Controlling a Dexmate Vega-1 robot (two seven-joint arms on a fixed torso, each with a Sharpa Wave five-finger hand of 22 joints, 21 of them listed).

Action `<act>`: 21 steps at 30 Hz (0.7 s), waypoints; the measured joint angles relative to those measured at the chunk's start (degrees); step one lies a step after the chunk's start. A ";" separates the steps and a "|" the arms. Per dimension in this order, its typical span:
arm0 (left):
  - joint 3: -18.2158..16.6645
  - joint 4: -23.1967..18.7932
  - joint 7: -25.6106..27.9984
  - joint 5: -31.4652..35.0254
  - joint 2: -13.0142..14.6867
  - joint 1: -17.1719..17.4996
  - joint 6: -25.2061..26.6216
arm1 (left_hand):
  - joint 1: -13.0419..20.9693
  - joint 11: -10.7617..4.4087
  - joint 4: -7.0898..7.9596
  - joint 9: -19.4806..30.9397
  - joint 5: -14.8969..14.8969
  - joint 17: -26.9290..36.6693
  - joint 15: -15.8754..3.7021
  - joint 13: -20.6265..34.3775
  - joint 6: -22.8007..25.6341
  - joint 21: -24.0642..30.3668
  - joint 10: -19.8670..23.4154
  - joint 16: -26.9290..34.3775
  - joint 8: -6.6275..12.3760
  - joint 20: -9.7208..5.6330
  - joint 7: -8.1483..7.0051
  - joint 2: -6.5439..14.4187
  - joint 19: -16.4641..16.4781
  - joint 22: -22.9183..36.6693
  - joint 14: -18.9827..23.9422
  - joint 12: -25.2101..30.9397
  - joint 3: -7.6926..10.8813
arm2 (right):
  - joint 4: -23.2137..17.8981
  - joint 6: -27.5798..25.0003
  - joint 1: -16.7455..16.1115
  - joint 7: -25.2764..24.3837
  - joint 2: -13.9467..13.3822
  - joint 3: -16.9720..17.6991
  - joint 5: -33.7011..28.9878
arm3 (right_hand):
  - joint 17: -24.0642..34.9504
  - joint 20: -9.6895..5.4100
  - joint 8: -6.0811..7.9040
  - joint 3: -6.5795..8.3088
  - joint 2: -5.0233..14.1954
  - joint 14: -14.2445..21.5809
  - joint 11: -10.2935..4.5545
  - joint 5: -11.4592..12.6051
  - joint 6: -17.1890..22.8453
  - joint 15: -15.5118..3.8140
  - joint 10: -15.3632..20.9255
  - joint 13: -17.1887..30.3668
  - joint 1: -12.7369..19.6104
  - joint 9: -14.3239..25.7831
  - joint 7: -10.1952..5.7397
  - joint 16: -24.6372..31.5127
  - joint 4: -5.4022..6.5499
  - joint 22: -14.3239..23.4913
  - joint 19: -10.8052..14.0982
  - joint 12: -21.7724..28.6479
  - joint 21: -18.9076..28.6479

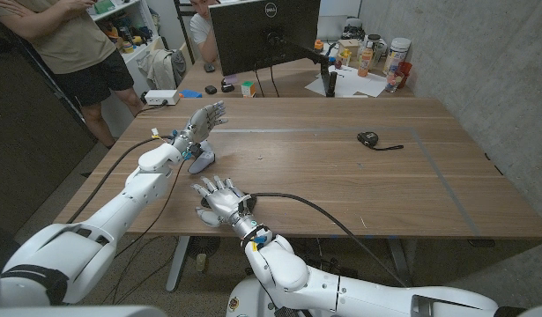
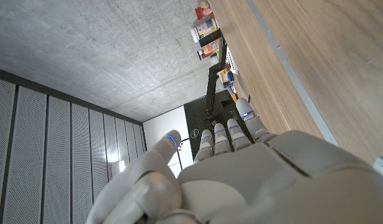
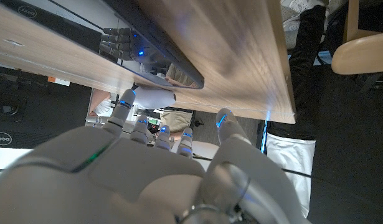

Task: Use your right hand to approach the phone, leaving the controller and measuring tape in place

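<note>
My right hand (image 1: 221, 197) open, fingers spread, hovering over phone (image 3: 151, 53) at near table (image 1: 341, 176) edge. Phone looks thin, rigid, slick: I'd grasp long edges. Left hand (image 1: 203, 121) open above controller (image 1: 201, 160). Measuring tape (image 1: 369, 138) well apart.

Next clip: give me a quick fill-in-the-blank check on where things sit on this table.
1. The measuring tape lies on the robot's ___ side of the table.
2. The right hand, fingers spread, holds ___.
3. The controller sits beside the wrist of the ___ arm, whose hand is raised.
Missing words: right; nothing; left.
</note>
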 measured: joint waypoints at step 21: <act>0.12 1.15 -0.01 0.36 0.01 -0.59 -0.13 | 0.00 0.00 0.00 0.00 0.00 0.00 0.00 0.00 0.00 -0.22 0.00 0.00 0.00 0.00 0.00 0.00 0.00 0.00 0.00 0.00 0.00 | 4.08 -0.40 2.83 0.87 1.48 -1.05 0.06 | 0.00 0.26 -0.39 0.30 -0.27 0.01 0.23 0.22 -0.63 0.00 0.23 0.00 1.47 0.00 0.65 0.00 -0.30 0.00 -0.66 0.00 -1.27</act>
